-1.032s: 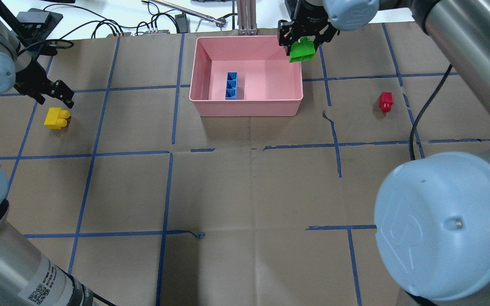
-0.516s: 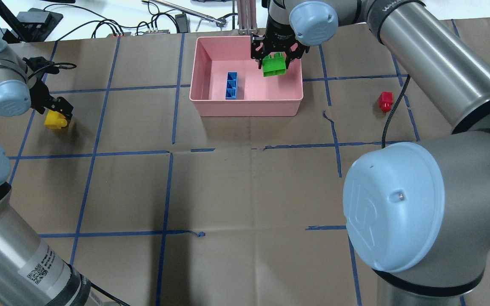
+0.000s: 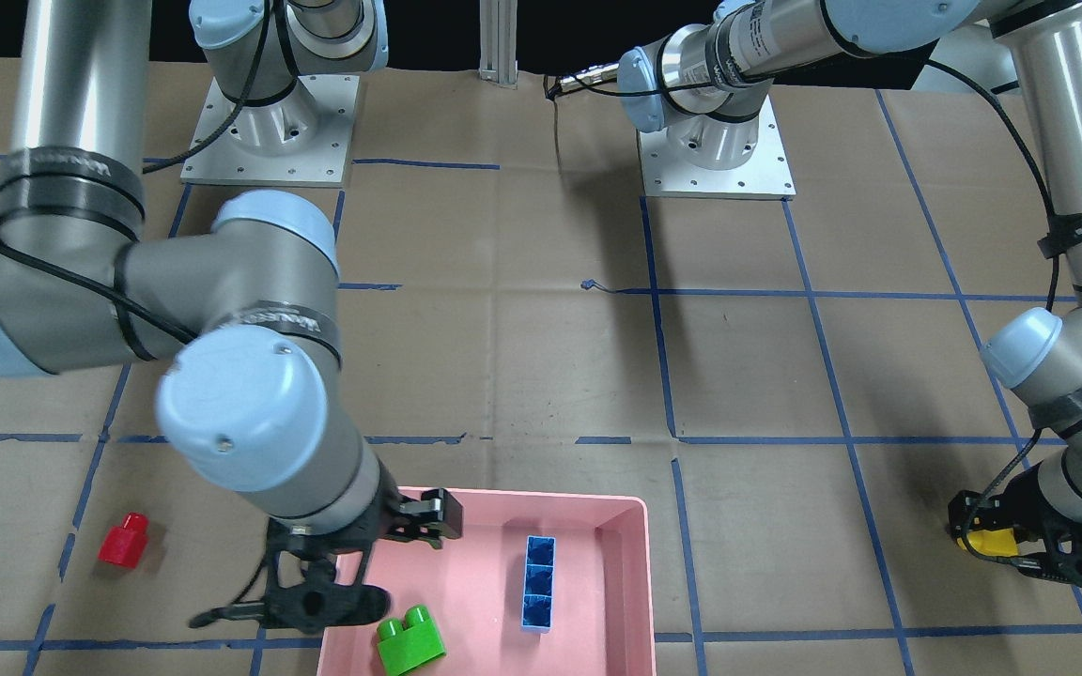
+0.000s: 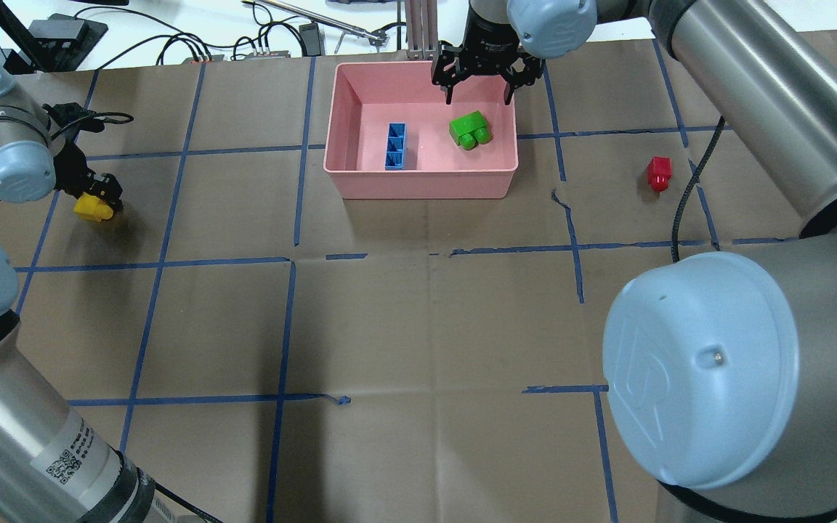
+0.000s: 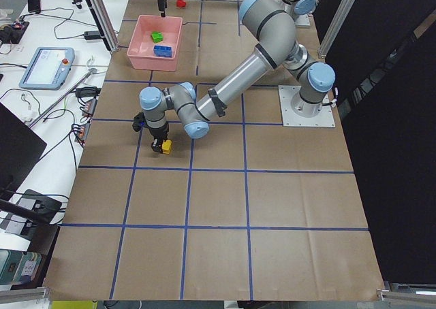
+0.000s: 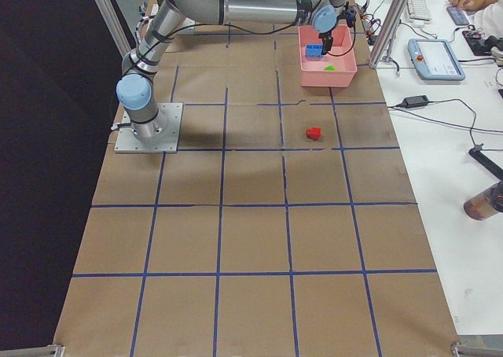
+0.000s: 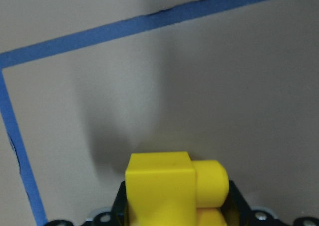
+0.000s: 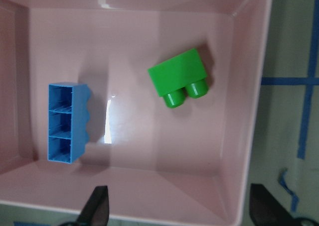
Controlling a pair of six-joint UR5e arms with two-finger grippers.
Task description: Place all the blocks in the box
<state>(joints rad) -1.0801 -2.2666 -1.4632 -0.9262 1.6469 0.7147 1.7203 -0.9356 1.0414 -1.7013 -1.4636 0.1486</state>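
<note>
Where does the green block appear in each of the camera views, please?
Front-facing: green block at the bottom edge, left of centre.
Overhead: top centre, in the right half of the pink box.
Exterior left: tiny, top left.
Exterior right: tiny, top right.
Left wrist: not in it.
Right wrist: upper centre.
Shared landmark: the blue block beside it in the box.

The left claw (image 4: 101, 193) hides part of the yellow brick (image 4: 89, 209).

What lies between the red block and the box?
Nothing visible does. Only bare taped paper separates the red block from the nearer side wall of the box. The right gripper hangs open over the box's far edge, off that path.
</note>
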